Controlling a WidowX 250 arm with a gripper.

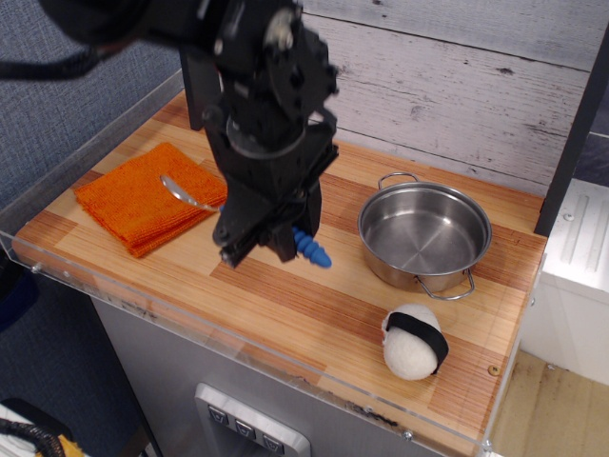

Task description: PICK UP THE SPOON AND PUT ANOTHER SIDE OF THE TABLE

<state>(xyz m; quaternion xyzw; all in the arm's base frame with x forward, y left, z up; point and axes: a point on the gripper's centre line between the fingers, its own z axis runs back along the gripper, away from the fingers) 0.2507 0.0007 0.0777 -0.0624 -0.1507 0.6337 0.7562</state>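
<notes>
- Nearest me, a white ball with a black band [414, 342] sits on the table [285, 300].
- My gripper [259, 246] is clamped on the spoon [309, 249], blue handle jutting right, silver bowl over the orange cloth [143, 195].
- Farther right, I see the steel pot [424, 234].

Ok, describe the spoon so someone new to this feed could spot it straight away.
Start at the wooden table and find the black gripper above its middle, between the orange cloth and the steel pot. The spoon is clamped crosswise in it. It alone has a ribbed blue handle poking out toward the pot and a shiny bowl over the cloth.
</notes>
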